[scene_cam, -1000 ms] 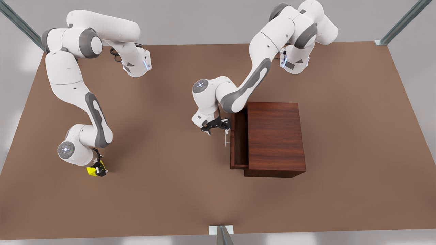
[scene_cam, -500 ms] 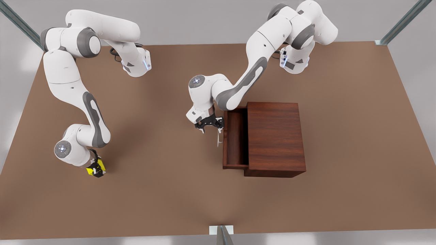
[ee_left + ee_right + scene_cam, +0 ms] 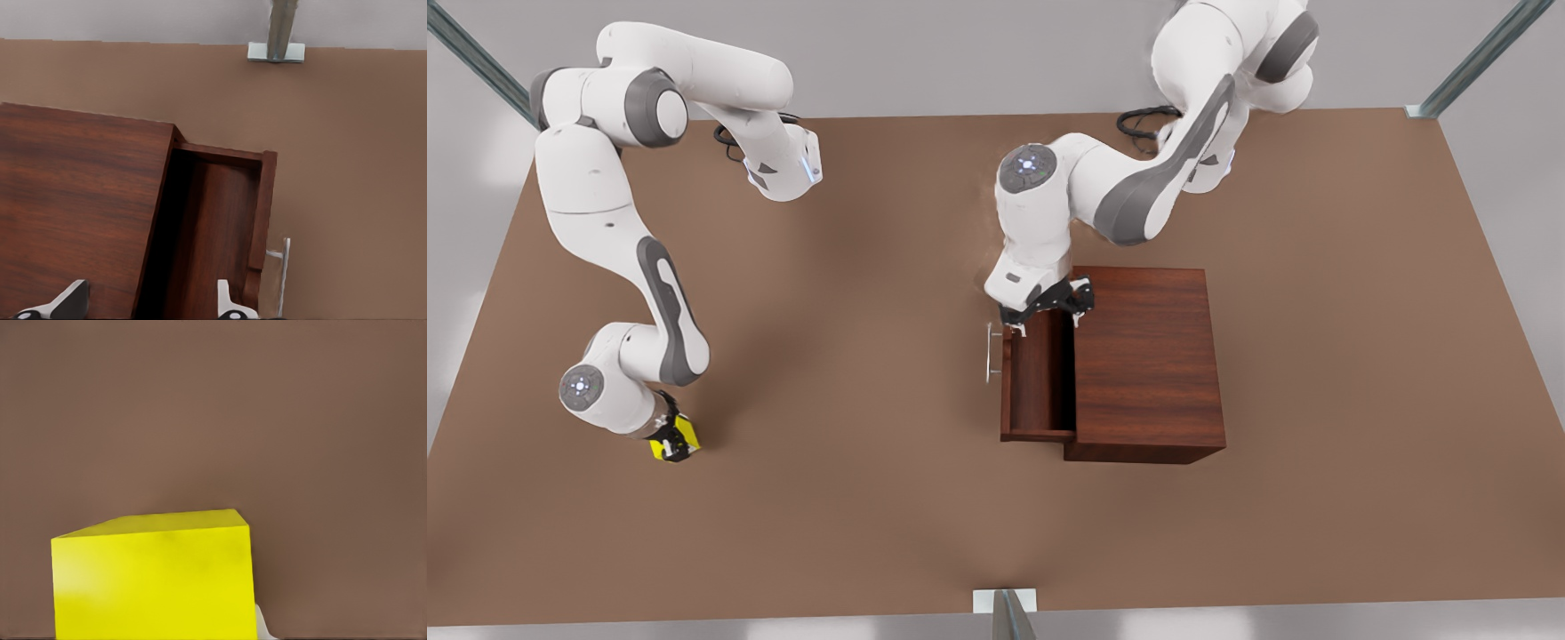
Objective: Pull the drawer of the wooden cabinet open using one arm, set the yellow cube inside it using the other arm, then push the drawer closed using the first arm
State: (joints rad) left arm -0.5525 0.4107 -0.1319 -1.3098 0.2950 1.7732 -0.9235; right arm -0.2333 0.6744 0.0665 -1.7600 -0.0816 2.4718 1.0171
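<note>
Left claw [image 3: 1049,313] raised over drawer [image 3: 1039,382].

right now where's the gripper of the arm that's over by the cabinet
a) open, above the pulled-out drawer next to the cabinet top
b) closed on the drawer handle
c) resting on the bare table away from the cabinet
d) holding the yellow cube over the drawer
a: the left gripper hangs open over the drawer beside the wooden cabinet, off the handle.
</note>
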